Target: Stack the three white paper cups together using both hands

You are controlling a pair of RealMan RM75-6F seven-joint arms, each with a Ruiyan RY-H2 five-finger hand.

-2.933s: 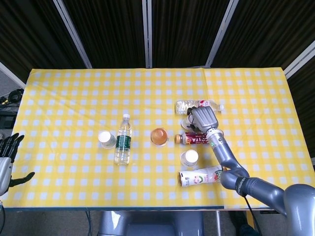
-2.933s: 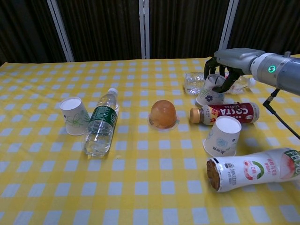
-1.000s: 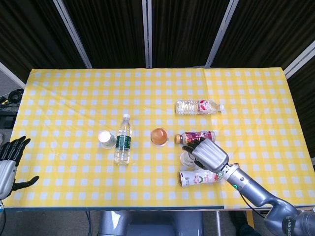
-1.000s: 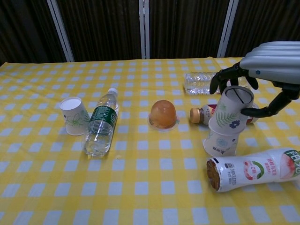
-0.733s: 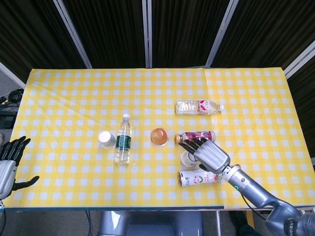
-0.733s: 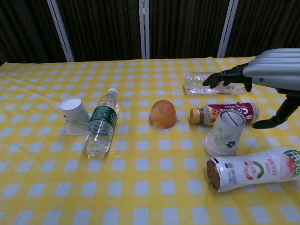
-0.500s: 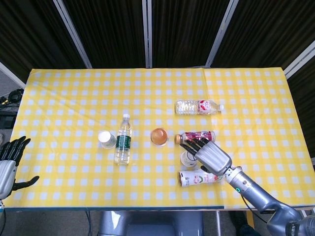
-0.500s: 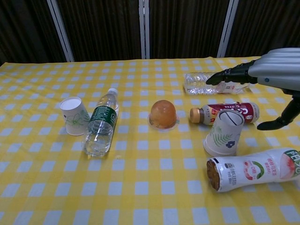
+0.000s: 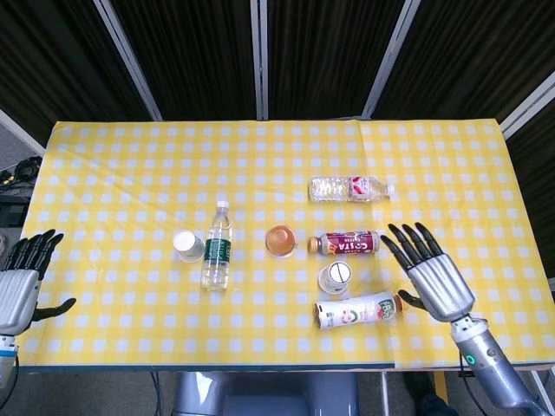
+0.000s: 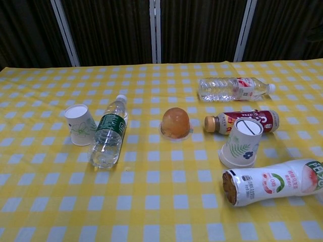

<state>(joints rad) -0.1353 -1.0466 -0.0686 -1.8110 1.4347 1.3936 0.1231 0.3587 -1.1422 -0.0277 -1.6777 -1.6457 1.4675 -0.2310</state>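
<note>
Two white paper cups sit nested upside down as one stack [image 9: 334, 276] [image 10: 242, 141] right of the table's middle, between the Costa bottle and the pink-label bottle. A third white cup [image 9: 186, 245] [image 10: 79, 124] stands upside down on the left, beside the green-label water bottle. My right hand [image 9: 431, 274] hovers open, fingers spread, right of the stack and apart from it. My left hand [image 9: 21, 279] is open at the table's left front edge, far from every cup. Neither hand shows in the chest view.
A green-label water bottle [image 9: 217, 246] [image 10: 108, 131] lies by the left cup. An orange jelly cup [image 9: 280, 240] [image 10: 176, 122] sits mid-table. A Costa bottle [image 9: 347, 243] [image 10: 242, 120], a clear bottle [image 9: 349, 187] [image 10: 234, 88] and a pink-label bottle [image 9: 357, 311] [image 10: 273, 181] lie around the stack.
My right hand carried a cup from behind the Costa bottle, set it over the near cup, let go and pulled back to the right. The left hand shifted slightly.
</note>
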